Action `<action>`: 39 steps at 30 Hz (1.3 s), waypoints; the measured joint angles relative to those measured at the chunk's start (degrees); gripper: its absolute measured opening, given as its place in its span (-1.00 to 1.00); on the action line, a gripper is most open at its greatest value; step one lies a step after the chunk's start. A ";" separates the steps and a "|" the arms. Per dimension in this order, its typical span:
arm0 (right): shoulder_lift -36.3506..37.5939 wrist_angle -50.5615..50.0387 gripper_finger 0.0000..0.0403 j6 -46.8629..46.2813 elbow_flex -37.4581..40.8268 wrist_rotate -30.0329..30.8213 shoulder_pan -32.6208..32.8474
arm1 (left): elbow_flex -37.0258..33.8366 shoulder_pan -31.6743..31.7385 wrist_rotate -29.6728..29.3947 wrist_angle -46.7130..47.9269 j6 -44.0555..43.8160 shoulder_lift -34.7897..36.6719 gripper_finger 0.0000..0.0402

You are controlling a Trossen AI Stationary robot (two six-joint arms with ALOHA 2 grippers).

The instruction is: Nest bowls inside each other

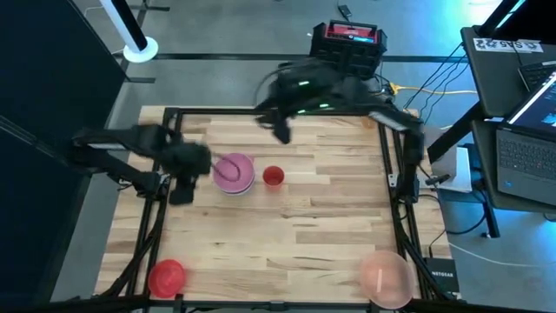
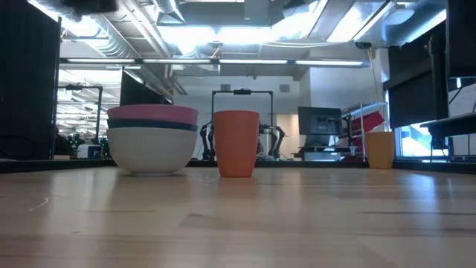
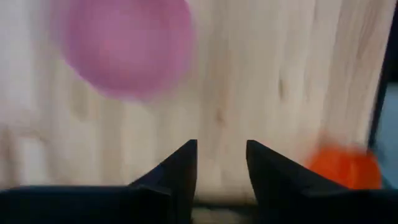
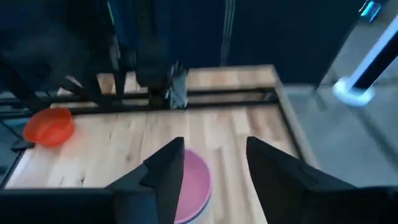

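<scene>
Left hand [image 1: 184, 193] empty beside pink bowl [image 1: 232, 169].

Ceiling strip lights [image 2: 223, 33] glare bright overhead, leaving the table [image 2: 238, 216] evenly lit with faint shadows. Both arms smear with motion blur from above; the left wrist view is soft throughout.

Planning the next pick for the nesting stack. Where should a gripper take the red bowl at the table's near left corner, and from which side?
Likely by its rim. The red bowl seems to sit upright, alone in the corner, so one finger could go inside the wall and one outside. Come straight down from above, best with the left gripper, on that side; its jaws are open and empty.
</scene>
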State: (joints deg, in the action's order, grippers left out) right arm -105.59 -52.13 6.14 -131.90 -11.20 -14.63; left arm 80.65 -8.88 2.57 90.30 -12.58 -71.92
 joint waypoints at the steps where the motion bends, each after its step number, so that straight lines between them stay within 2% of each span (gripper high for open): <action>1: 2.28 -0.62 -0.20 0.15 -0.03 0.66 0.06 | -2.89 -2.50 1.17 -0.82 -2.07 0.18 -0.39; 5: 9.92 -3.65 -0.20 0.16 -0.13 3.41 -0.07 | -12.22 -12.41 5.35 -4.32 -9.58 1.06 -0.39; 23: 20.10 -6.12 -0.20 0.01 0.02 7.79 -0.02 | -22.03 -41.02 15.26 -31.18 -27.64 -4.98 -0.39; 32: 20.14 -4.95 -0.20 0.58 0.63 7.87 -0.02 | -22.17 -43.08 14.47 -32.51 -25.54 -15.43 -0.39; 39: 20.14 -4.99 -0.20 0.58 0.63 7.85 -0.02 | -22.17 -42.94 13.35 -34.44 -24.53 -19.09 -0.39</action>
State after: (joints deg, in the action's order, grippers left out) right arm -85.45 -57.12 6.73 -131.26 -3.35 -14.66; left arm 58.48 -51.82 15.93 55.86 -37.11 -91.01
